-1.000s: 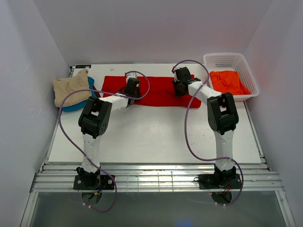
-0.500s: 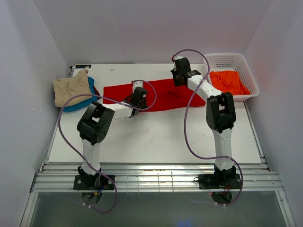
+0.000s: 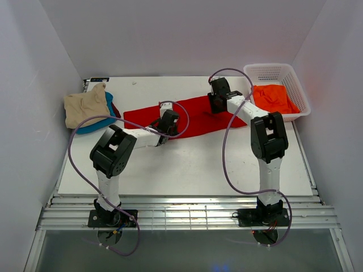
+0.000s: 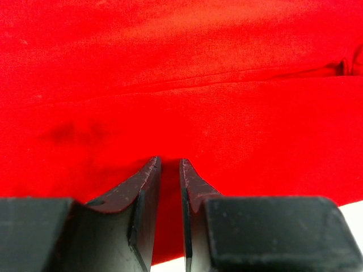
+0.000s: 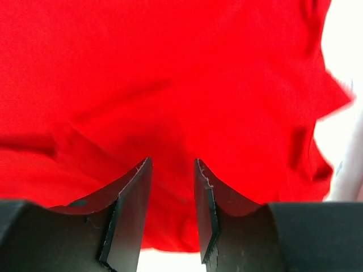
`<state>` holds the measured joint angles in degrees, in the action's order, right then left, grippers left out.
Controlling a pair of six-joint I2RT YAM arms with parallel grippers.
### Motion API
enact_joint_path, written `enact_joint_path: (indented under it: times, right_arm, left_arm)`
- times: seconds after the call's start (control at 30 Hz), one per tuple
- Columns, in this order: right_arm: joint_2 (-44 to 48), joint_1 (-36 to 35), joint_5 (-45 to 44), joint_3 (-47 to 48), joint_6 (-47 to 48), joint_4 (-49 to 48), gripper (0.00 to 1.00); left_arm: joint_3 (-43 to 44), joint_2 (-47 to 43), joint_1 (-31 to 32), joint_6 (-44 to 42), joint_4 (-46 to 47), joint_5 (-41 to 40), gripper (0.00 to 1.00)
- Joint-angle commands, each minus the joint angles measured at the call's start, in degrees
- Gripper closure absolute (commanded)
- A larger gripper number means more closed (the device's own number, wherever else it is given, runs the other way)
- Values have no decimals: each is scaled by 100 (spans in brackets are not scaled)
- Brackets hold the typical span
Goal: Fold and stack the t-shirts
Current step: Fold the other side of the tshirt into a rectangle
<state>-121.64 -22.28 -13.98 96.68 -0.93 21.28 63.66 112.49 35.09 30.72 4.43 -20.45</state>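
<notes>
Folding the bright red t-shirt (image 3: 198,118). Right hand (image 5: 173,170) half open, empty. Left hand (image 4: 170,165) nearly shut, cannot tell if holding. Next: grab an edge, fold over.

The bright red t-shirt (image 5: 170,85) fills nearly the whole view and is creased into folds toward its right side. Two dark fingers (image 5: 131,198) stand apart over its near edge, with nothing between them and the cloth showing through the gap. White counter (image 5: 343,45) shows to the right of the shirt.
</notes>
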Motion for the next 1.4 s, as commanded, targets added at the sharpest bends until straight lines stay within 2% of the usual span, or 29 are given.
enact_joint_path:
  times: [0.0,0.23,0.33,0.53,0.93,1.07,1.1,1.13,1.2,1.37]
  right_arm:
    - [413,-39,-184,-386,31,139,58]
    - [958,-48,228,-1668,-179,-211,59]
    - [1029,-57,281,-1863,-206,-343,59]
    - [984,-83,203,-1811,-223,-423,64]
    - [827,-101,536,-1416,-118,-458,65]
    - [730,-101,571,-1389,-109,-519,72]
    - [713,-101,572,-1372,-109,-519,76]
    - [678,-101,580,-1354,-109,-519,85]
    - [668,-110,607,-1345,-109,-598,90]
    - [590,-109,598,-1013,-135,-739,92]
  left_arm:
    - [-485,46,121,136,-1321,234,69]
    - [-1109,-341,217,198,-1330,-47,69]
    - [-1259,-447,217,171,-1330,-91,69]
    - [-1418,-561,217,180,-1321,-109,69]
    - [-1470,-649,217,154,-1348,-196,69]
    - [-1470,-632,217,136,-1357,-196,69]
    - [-1479,-631,217,136,-1348,-196,69]
    - [-1479,-640,217,145,-1357,-196,69]
    - [-1514,-675,217,145,-1339,-223,69]
    - [-1628,-816,226,127,-1251,-249,70]
